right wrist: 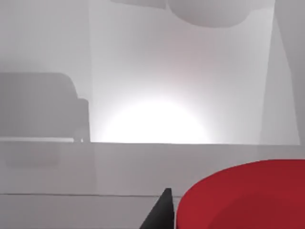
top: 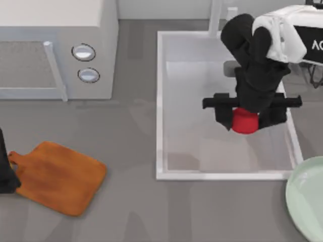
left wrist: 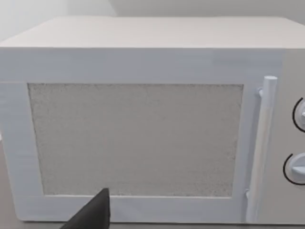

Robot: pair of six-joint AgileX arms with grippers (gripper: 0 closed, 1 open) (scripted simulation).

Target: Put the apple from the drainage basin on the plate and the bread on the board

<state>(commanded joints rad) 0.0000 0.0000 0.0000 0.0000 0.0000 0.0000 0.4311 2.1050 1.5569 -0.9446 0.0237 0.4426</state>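
Overhead, my right gripper (top: 246,117) reaches down from its bent black arm into the white rectangular drainage basin (top: 159,106), fingers clamped on the small smooth red apple (top: 245,121); left arm parked beside the orange-brown wooden board (top: 58,176).

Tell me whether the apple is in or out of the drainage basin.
In. The apple lies within the drainage basin rim in the top view, under the right hand.

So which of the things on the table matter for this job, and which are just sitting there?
For the job:
apple, at the right gripper, over the drainage basin
plate, top view's right edge
board, near the parked left arm at the left edge

Just there:
microwave
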